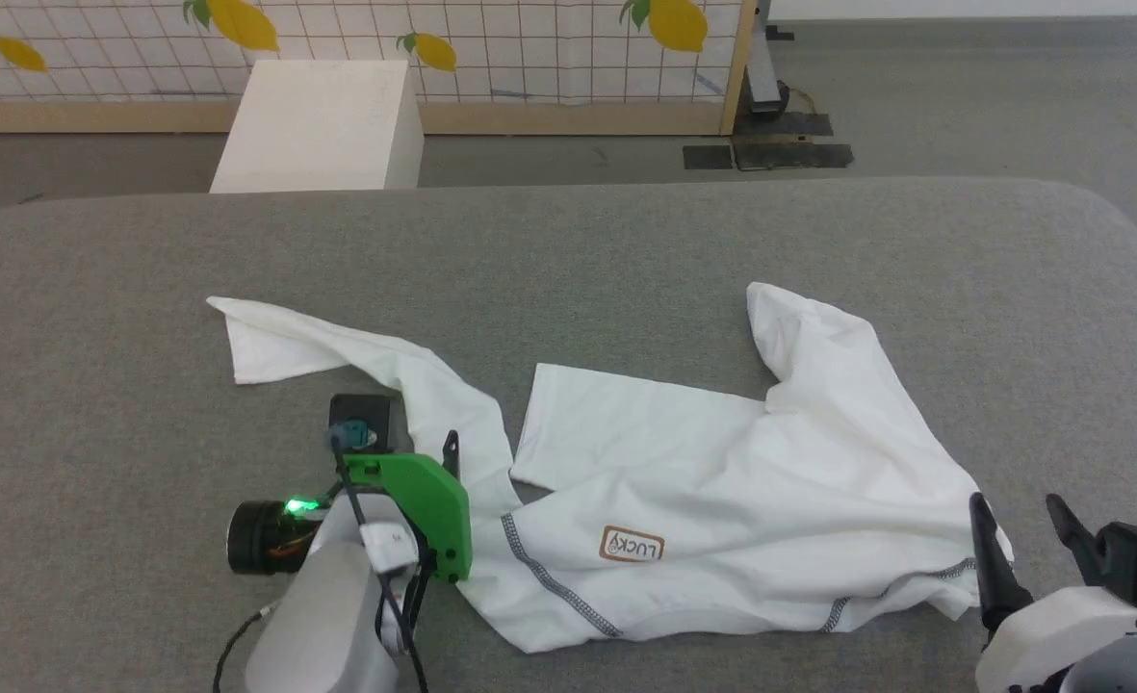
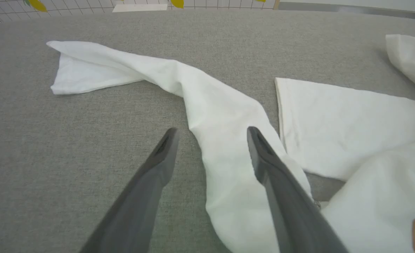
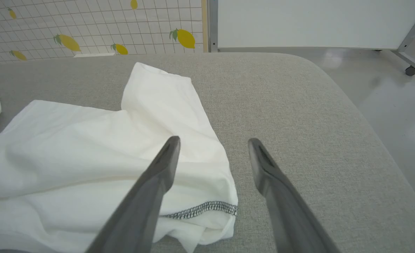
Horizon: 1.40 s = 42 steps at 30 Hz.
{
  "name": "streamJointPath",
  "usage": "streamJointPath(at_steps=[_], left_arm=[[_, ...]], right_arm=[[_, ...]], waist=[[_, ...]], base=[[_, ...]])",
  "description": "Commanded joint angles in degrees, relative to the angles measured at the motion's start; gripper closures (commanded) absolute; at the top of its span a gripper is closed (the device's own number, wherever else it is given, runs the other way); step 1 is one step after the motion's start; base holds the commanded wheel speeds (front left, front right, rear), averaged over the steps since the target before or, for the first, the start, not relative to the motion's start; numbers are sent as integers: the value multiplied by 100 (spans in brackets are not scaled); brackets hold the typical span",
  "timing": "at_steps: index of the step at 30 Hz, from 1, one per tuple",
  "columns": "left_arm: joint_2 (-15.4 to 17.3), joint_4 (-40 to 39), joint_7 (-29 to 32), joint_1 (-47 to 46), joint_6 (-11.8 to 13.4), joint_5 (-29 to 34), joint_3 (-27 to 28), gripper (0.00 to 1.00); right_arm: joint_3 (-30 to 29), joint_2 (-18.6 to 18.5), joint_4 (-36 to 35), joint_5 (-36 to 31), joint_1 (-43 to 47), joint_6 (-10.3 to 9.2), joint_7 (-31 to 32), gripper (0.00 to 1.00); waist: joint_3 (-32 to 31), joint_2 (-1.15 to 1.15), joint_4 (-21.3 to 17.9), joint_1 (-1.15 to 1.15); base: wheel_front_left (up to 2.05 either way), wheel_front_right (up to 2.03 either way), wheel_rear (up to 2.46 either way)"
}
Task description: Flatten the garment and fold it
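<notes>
The garment [image 1: 722, 500], a white long-sleeved shirt, lies crumpled on the grey table [image 1: 568, 260], its "LUCKY" patch [image 1: 632, 545] facing up. One sleeve [image 2: 221, 116] runs to the far left and the other bunches at the far right [image 1: 799, 327]. Dark zigzag seams [image 1: 554, 577] cross the near part. My left gripper [image 2: 211, 130] is open, one finger over the left sleeve and the other over bare table, holding nothing. My right gripper [image 1: 1016, 502] is open at the garment's near right corner [image 3: 207, 207]. One of its fingers [image 3: 158, 175] is over fabric, the other over bare table.
A rigid white box [image 1: 323, 125] stands beyond the table's far edge, before a lemon-patterned grid wall [image 1: 529, 48]. The table's rounded right edge [image 3: 369, 133] drops to the floor, where a white board on a wheeled stand [image 3: 409, 70] is.
</notes>
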Motion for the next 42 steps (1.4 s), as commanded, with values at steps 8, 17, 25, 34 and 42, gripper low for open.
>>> streamJointPath(at_steps=[8,17,25,34,42], left_arm=[[175,1259,1496,-760,-154,-87,-34,47],[832,726,451,-647,-33,-408,641,100],[1204,-78,9,264,599,-661,1393,100],[895,-762,-695,1135,804,-871,1633,0],[380,-1583,-2207,1445,677,-681,1375,0]], right_arm=[[357,-4,11,33,-256,-8,28,0],[396,-4,46,96,-344,-8,-53,0],[215,-4,97,68,-353,-8,-50,0],[375,-4,192,166,-362,-8,184,0],[716,-4,529,516,-925,-8,952,0]], waist=[[164,67,-404,0],[141,67,-360,0],[78,67,-8,0],[67,67,277,0],[238,67,518,0]], base=[[0,0,0],[0,0,0],[0,0,0],[0,0,0],[0,0,0]])
